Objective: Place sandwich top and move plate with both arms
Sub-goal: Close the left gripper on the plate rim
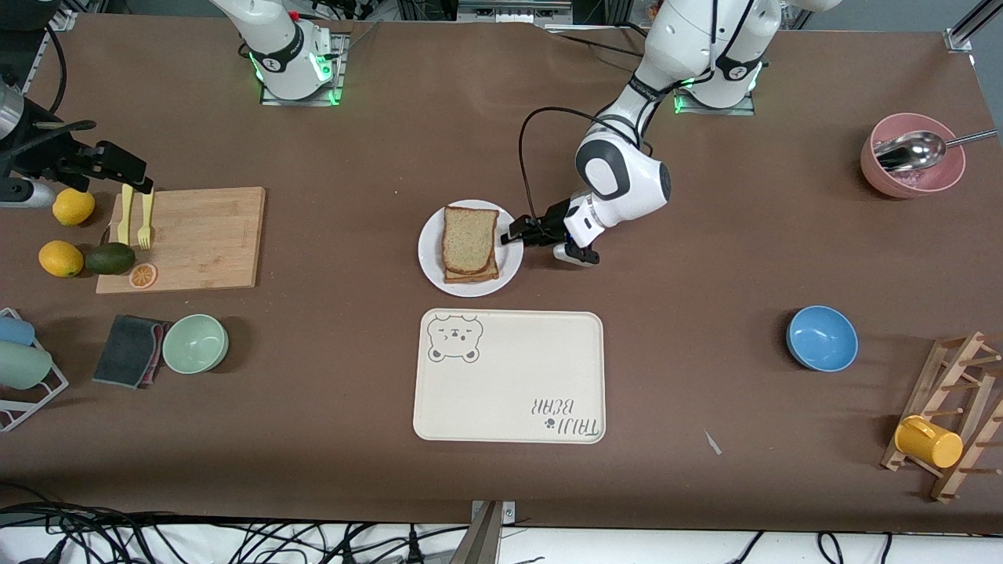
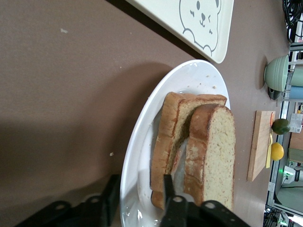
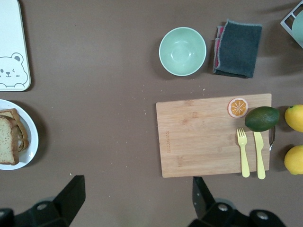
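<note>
— Where are your 2 grippers?

— My right gripper (image 3: 135, 201) hangs released over the wooden cutting board (image 1: 188, 237). The speckled brown bread slice (image 1: 468, 238) tops the sandwich on the small round white plate (image 1: 511, 265); my left gripper (image 1: 522, 233) straddles its rim, partly closed.

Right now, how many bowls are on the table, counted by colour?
Pink bowl, with a spoon in it: 1
Blue bowl: 1
Pale green bowl: 1
Total: 3 bowls
</note>
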`<state>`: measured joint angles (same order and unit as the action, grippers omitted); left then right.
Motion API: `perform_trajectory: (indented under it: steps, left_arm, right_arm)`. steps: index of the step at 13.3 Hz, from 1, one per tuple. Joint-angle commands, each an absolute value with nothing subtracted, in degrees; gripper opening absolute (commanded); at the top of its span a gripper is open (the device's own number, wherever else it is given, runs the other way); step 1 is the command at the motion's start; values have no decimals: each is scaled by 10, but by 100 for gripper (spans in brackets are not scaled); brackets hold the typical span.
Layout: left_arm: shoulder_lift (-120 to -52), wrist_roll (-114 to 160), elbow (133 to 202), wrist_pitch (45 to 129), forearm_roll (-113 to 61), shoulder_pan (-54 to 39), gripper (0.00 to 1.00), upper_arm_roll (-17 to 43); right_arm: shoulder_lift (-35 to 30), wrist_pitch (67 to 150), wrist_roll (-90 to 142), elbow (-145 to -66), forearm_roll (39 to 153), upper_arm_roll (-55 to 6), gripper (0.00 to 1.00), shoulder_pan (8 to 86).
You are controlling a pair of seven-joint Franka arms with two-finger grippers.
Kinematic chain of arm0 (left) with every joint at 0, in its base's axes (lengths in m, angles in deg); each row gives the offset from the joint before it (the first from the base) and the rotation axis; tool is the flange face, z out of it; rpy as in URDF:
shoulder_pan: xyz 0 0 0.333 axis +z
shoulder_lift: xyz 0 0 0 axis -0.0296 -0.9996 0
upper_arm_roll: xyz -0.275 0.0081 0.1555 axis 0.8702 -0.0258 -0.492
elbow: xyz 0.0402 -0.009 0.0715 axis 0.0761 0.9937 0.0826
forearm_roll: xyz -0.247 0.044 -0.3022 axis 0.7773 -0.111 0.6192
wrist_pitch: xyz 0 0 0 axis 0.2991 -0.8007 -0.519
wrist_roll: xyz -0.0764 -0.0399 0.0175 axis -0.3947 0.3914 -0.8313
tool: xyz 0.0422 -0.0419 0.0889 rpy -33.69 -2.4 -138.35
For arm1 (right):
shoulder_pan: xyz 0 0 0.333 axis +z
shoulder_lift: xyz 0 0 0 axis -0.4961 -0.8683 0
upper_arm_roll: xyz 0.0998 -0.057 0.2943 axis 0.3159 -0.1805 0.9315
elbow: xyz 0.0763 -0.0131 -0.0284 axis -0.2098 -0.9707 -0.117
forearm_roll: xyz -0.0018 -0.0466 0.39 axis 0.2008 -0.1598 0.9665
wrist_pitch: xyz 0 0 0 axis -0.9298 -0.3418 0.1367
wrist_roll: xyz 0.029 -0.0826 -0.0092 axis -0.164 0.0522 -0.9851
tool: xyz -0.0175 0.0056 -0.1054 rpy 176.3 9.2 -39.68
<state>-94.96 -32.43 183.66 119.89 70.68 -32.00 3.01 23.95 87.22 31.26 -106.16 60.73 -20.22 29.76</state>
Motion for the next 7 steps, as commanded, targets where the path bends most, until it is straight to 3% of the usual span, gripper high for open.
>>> perform_trajectory:
  steps: [1,5,7]
  left_arm:
    - [-952,-348,1834,1198,735,-323,37,29]
    - [-955,-348,1834,1198,735,-327,15,29]
    - [-956,-348,1834,1198,734,-327,12,28]
  right_arm:
    - [241,862,320,-1053,603,-199,100,294]
    - [241,861,320,-1053,603,-199,100,294]
    - [241,861,320,-1053,603,-199,100,294]
